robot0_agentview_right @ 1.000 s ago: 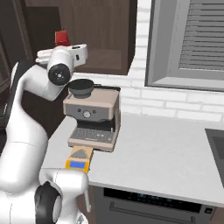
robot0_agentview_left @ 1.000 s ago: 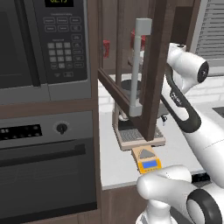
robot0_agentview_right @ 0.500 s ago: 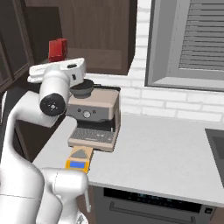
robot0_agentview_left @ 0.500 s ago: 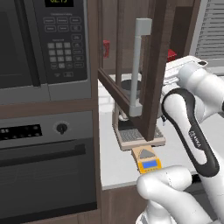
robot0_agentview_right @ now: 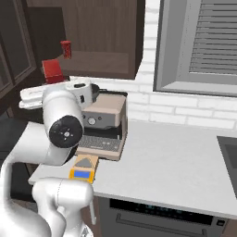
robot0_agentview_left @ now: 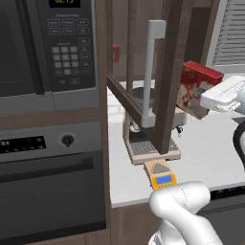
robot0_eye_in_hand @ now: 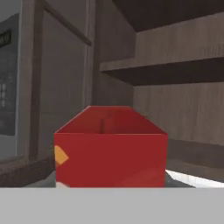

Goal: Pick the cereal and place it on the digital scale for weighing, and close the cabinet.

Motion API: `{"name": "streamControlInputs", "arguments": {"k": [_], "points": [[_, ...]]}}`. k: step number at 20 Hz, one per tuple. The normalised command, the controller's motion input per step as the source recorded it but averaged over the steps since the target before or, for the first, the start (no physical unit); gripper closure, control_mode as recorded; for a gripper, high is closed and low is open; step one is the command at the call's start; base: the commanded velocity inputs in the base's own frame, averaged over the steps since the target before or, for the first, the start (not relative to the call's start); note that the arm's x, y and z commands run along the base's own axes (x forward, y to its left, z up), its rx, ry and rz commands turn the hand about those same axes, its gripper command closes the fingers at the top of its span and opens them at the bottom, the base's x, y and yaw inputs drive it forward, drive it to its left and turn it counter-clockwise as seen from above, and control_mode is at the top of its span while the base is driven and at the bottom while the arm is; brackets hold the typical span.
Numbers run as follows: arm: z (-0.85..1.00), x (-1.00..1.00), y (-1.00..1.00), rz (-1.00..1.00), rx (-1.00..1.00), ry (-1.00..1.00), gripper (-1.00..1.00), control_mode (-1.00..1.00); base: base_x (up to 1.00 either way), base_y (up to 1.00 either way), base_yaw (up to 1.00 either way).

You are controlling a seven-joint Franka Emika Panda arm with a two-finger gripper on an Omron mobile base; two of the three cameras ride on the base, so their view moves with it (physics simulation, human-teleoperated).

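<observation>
Jaws pinch the cereal (robot0_agentview_left: 197, 90), held in mid-air clear of the cabinet (robot0_agentview_left: 162, 72), whose door hangs open leftward. Below sits the scale (robot0_agentview_left: 161, 175) at the counter edge before the coffee machine (robot0_agentview_right: 105, 121). Transport seems underway; next the box must descend onto the plate.
</observation>
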Motion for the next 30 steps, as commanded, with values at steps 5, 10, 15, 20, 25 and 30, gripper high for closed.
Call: {"name": "streamControlInputs", "arguments": {"k": [5,10,15,20,25,30], "points": [[-0.83,-0.87,-0.53,0.43,-0.04,0.10,1.00,-1.00,0.00,0.00,0.00],[-1.00,0.09,-0.15,0.39,-0.09,0.14,1.00,-1.00,0.00,0.00,0.00],[-1.00,0.60,0.00,0.33,-0.07,0.13,1.00,-1.00,0.00,0.00,0.00],[-0.97,0.70,0.02,0.21,0.00,-0.01,1.00,-1.00,0.00,0.00,0.00],[-0.76,0.65,0.11,0.08,0.01,-0.03,1.00,-1.00,0.00,0.00,0.00],[-0.60,0.73,0.14,0.01,0.02,-0.03,1.00,-1.00,0.00,0.00,0.00]]}}
